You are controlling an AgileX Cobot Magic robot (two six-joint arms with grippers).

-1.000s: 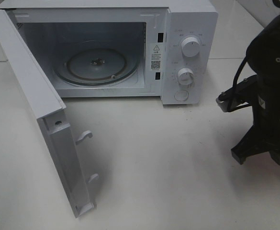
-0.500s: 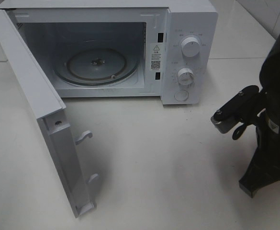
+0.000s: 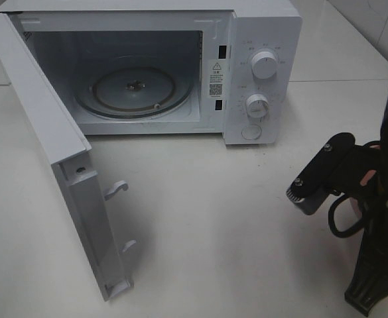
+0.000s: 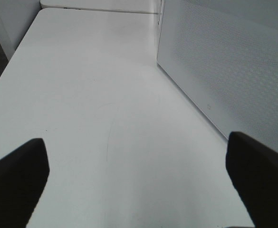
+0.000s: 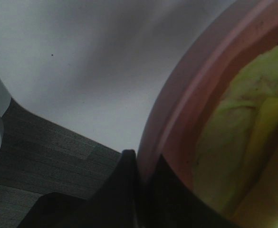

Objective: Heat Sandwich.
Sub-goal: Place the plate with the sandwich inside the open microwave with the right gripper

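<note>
Level carry matters: your right pincer [image 5: 143,164] is clamped on the round pink plate [image 5: 191,95], left pincer [image 4: 136,175] apart; carry the pale yellow-filled sandwich [image 5: 243,123] flat toward the open white microwave [image 3: 260,26].

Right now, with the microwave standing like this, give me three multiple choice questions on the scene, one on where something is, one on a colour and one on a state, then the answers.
1. Where is the sandwich?
A on the glass turntable; B on the microwave's roof; C on a plate at the right hand.

2. What colour is the plate?
A pink; B blue; C white.

3. How does the microwave door stand?
A shut; B swung open; C taken off.

Answers:
1 C, the right wrist view shows it lying on the plate whose rim the right hand pinches.
2 A, the rim shows pink.
3 B, the cavity and its bare turntable are in plain view past the door.
</note>
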